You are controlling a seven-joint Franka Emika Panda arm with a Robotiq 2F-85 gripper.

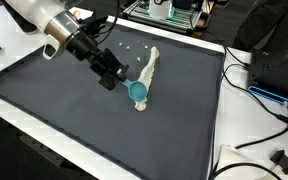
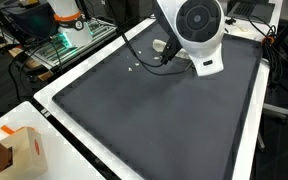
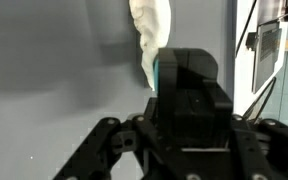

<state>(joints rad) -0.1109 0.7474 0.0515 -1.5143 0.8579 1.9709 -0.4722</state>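
Dark mat (image 1: 84,120) on white tabletop (image 2: 54,117); cardboard box (image 2: 19,150) at edge; black cables (image 1: 249,85) beside mat.

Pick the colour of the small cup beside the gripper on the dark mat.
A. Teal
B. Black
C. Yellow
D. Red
A: in an exterior view the cup next to the gripper is teal. It sits by a white lump on the dark mat.

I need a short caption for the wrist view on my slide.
Robot hand over a dark mat, close to a white lump and a teal cup.
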